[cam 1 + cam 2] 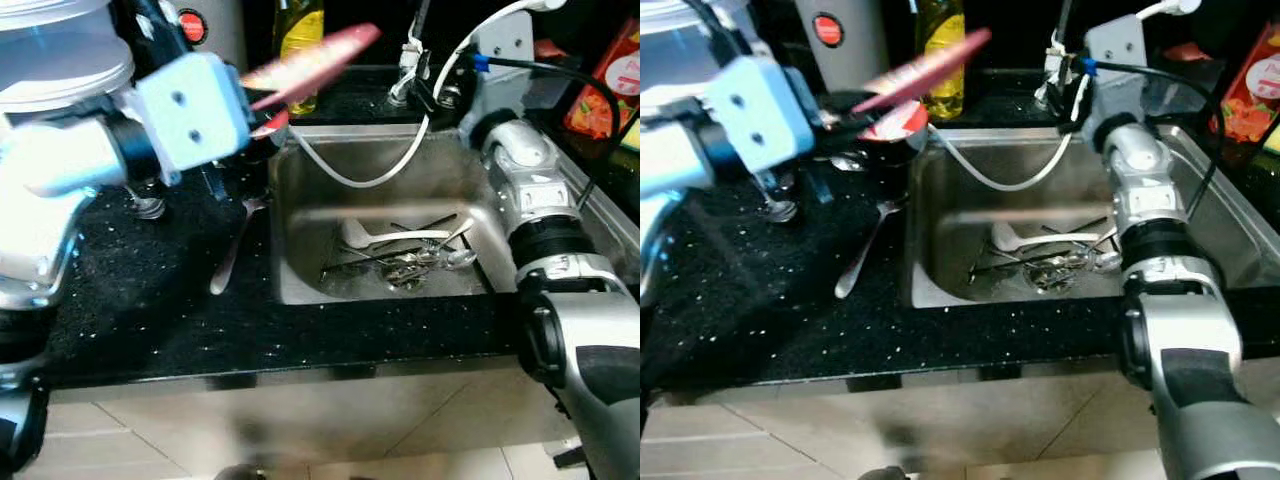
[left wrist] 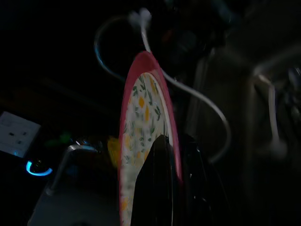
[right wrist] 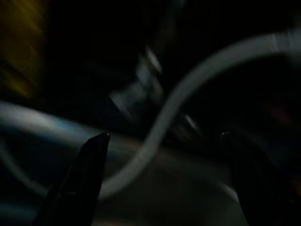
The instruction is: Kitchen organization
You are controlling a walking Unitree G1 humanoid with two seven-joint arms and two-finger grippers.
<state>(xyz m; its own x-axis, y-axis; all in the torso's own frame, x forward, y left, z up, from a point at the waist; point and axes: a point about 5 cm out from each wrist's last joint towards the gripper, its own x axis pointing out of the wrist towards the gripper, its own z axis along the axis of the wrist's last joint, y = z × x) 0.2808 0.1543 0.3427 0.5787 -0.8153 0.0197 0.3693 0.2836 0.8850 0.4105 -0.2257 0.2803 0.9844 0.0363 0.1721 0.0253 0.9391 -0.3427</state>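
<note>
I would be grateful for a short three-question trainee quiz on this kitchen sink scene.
1. True or false: the left hand holds a pink-rimmed plate.
2. Where does the loose spoon lie: a) in the sink, b) on the black counter, c) on the floor?
3. Fill in: the cutlery pile lies at the bottom of the ___.

Key: 1 true. 2 b, on the counter beside the sink. 3 sink. The right hand is up by the white hose.

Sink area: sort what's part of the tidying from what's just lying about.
In play:
- pink plate, gripped in left pincer
- cutlery in the sink
- right pincer, open, at the tap

Lying about:
- spoon on the counter
- yellow bottle
- white hose
</note>
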